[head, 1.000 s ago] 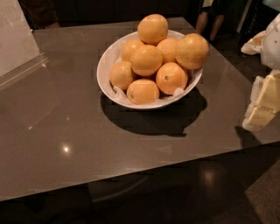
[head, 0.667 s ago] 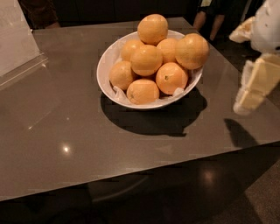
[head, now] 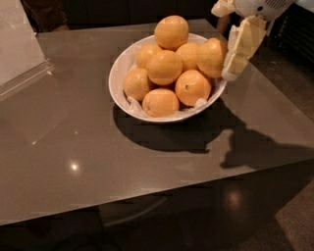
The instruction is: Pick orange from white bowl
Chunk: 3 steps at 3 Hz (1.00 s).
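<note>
The white bowl (head: 120,73) stands on the grey table, lined with crumpled white paper and heaped with several oranges. The large, pale orange (head: 210,56) lies at the bowl's right edge, partly covered by my gripper. A smaller, deeper-orange one with a dark stem dot (head: 191,87) lies just in front of it. My gripper (head: 226,44) comes in from the top right and hangs at the bowl's right rim, open. Its long cream finger (head: 243,46) is right beside the large orange, and its other fingertip (head: 221,8) is above the orange. It holds nothing.
A clear plastic stand (head: 19,49) sits at the table's far left. The table's right edge (head: 289,122) and front edge (head: 147,196) drop to a dark floor. The arm's shadow (head: 255,147) falls on the table to the right of the bowl.
My gripper has moved left and up from the table's right edge to the bowl's right rim, beside the large orange. The bowl has stayed in place.
</note>
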Each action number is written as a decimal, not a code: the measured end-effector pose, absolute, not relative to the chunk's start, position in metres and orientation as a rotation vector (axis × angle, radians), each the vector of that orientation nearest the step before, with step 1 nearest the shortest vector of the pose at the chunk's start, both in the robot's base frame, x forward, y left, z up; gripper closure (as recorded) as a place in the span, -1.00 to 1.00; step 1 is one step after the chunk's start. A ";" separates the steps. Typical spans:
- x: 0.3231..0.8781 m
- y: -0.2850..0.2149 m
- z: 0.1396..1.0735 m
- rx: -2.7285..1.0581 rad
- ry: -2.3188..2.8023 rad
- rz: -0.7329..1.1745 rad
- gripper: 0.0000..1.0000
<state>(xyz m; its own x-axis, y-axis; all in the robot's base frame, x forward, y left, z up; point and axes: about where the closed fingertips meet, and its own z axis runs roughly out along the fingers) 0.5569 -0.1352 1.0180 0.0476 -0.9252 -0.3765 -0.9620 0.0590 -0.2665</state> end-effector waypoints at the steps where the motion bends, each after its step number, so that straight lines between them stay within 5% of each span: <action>1: 0.567 -0.132 1.037 -1.841 1.850 0.077 -1.00; 3: 0.588 -0.137 1.001 -1.834 1.918 0.136 -1.00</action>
